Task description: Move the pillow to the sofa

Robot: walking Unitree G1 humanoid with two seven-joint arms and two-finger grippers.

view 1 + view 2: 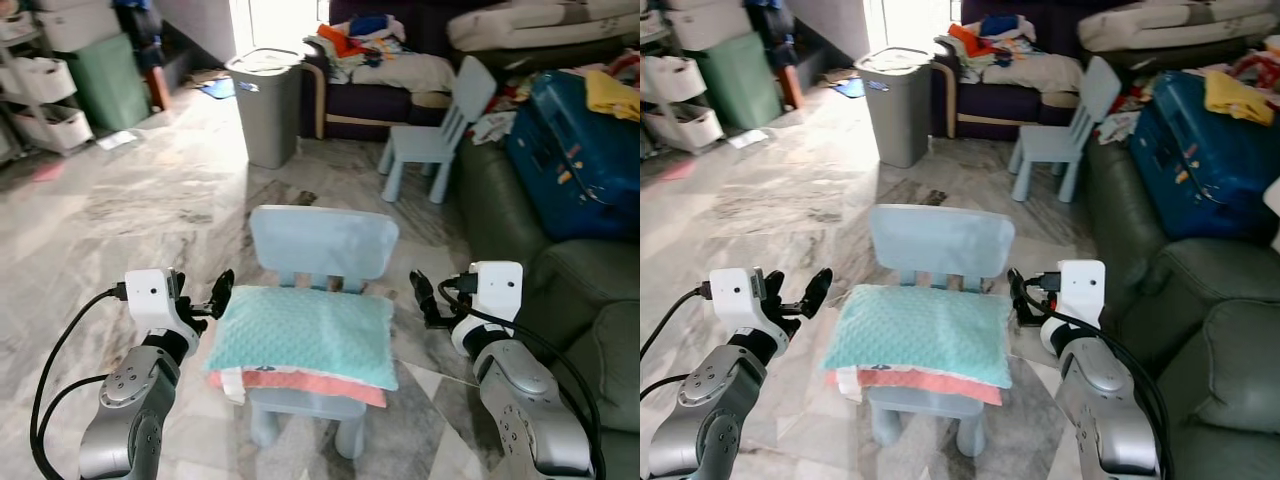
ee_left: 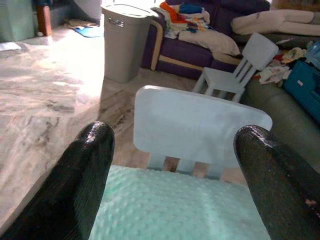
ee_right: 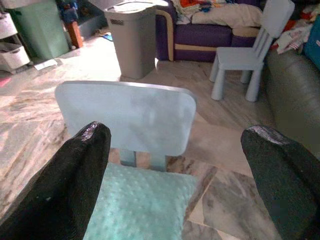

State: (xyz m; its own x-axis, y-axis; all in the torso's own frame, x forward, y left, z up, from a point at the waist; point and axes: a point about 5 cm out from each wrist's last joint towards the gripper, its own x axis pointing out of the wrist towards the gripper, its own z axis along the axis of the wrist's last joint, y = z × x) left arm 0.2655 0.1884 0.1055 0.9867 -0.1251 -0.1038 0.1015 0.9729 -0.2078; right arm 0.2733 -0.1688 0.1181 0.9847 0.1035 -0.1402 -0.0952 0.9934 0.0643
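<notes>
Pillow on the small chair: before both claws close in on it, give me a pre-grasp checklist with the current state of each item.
1. Pillow lies flat on the blue chair seat: ok.
2. Left claw open, at the pillow's left edge: ok.
3. Right claw open, off the pillow's right edge with a gap: ok.
4. Nothing lying on top of the pillow: ok.
5. Pink layer under the pillow, whether attached: cannot tell.
6. Room on the green sofa beside the blue suitcase: ok.

Both silver arms are raised from the lower corners of the frame. The left gripper (image 1: 215, 297) is held at lower left, fingers spread apart; the right gripper (image 1: 424, 298) at lower right, likewise spread.
</notes>
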